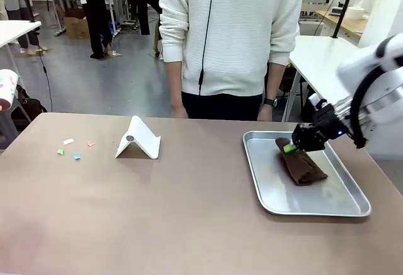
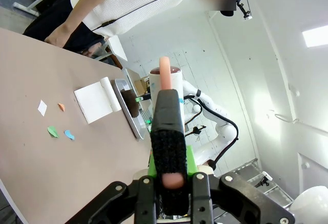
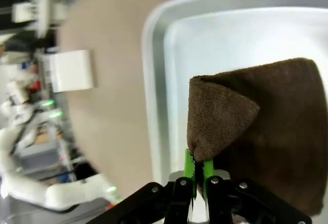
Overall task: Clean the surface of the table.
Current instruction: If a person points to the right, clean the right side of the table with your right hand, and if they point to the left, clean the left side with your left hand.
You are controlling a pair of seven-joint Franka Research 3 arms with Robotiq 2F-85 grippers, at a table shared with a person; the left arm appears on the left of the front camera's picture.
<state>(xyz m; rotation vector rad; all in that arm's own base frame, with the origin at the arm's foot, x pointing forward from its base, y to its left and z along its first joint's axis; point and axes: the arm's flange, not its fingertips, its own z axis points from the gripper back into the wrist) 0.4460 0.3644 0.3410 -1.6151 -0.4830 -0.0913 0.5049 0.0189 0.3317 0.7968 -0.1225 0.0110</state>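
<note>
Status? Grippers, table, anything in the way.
Left gripper shut on black-and-pink tool. Right gripper shut on cloth corner, in tray. Table: paper scraps at left. White stand mid-table.

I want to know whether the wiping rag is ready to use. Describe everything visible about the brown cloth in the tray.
The brown cloth is dark, coarse-woven fabric folded into a thick bundle. It lies in the metal tray at the right side of the table, nearer the tray's far end. The right gripper is shut on one folded corner, which peaks up between its pads; the rest lies flat on the tray floor.
</note>
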